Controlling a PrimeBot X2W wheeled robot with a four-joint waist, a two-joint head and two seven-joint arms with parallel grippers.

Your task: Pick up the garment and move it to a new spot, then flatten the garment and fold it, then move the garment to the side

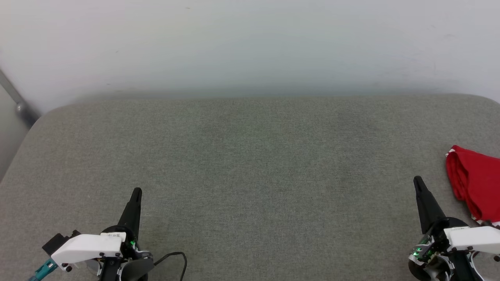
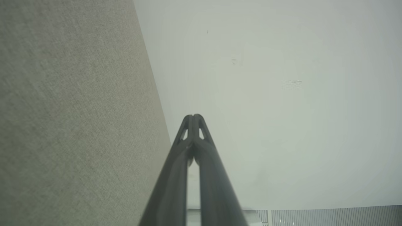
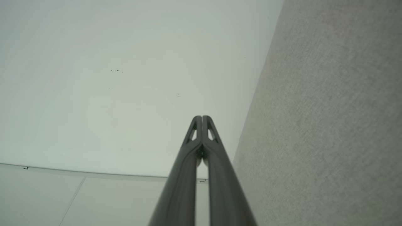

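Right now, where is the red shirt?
The shirt lies folded at the head view's right edge on the grey surface, beside the right hand.

Red garment (image 1: 474, 181), grey woven table (image 1: 250, 164)

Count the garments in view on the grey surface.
1. The garment lies folded at the right edge of the grey surface, beside the right gripper. It runs out of the head view, so more cloth may be hidden.
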